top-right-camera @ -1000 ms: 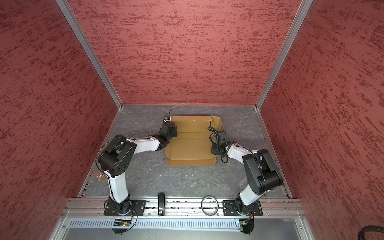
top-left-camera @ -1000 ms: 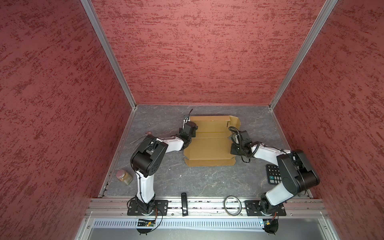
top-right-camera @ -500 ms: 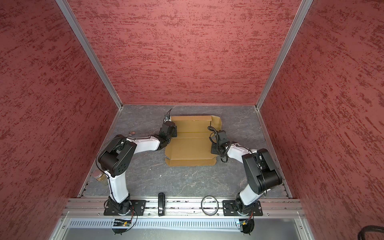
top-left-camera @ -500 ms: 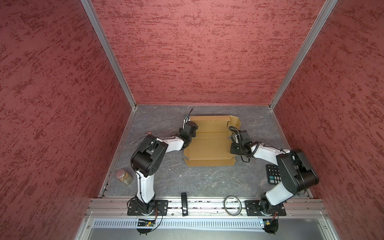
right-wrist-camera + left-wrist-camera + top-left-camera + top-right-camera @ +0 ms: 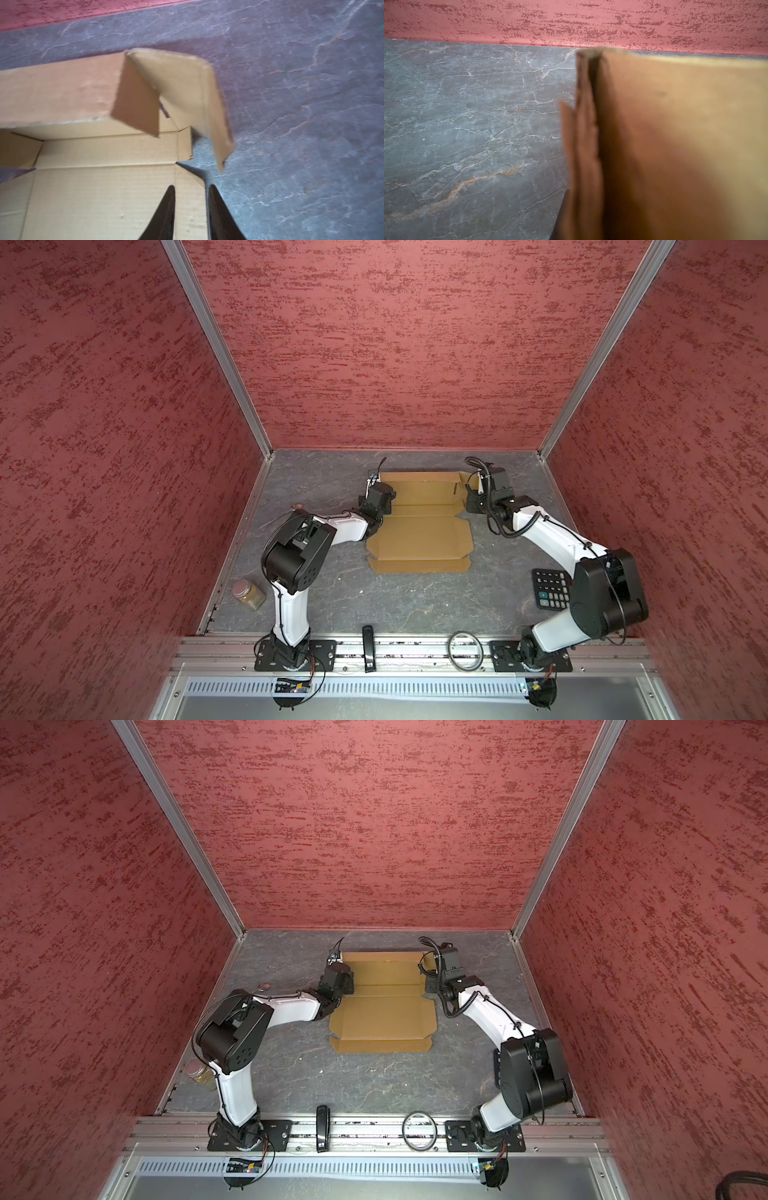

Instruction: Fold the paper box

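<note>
The right gripper point(image 5: 191, 192) is found newly released from the paper box point(image 5: 419, 539), which lies far-centre on the table point(image 5: 415, 605). Its right flap point(image 5: 187, 93) is left half-raised and judged unlocked. The left wall point(image 5: 583, 145) is clamped by the left gripper point(image 5: 375, 488).

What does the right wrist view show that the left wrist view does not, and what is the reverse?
Only the right wrist view: the right tool, its fingers slightly apart, the paper box with its creased inside, and a raised corner flap. Only the left wrist view: a blurred, very close cardboard wall edge. Both: the box, the grey table and the red wall.
</note>
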Controlling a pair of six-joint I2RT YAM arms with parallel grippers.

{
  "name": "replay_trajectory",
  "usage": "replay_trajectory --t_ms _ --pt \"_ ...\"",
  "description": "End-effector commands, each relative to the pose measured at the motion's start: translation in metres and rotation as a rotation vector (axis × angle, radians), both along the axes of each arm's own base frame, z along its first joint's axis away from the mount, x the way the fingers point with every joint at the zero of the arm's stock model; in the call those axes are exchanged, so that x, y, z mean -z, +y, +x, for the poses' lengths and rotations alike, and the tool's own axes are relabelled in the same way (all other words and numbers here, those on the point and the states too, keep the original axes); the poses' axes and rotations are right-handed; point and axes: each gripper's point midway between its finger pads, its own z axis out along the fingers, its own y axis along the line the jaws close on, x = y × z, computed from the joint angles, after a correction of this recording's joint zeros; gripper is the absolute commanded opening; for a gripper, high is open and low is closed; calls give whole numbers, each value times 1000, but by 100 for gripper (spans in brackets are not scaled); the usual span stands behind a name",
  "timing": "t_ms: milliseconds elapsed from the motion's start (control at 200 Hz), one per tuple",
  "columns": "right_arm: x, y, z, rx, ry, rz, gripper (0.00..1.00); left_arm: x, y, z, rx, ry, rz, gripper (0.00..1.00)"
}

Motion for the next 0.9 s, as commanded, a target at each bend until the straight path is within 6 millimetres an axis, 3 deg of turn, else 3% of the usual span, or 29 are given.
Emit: replay_trajectory --t_ms 0,291,706,892 --pt "4 -11 7 30 -4 -40 31 35 6 -11 9 107 63 1" --pt "14 -12 11 37 -18 -21 32 35 5 -11 11 110 66 1" --pt "30 -10 33 24 -25 12 33 36 4 -10 13 114 71 1" --pt "35 -5 36 8 -26 26 26 35 4 -9 14 116 75 1"
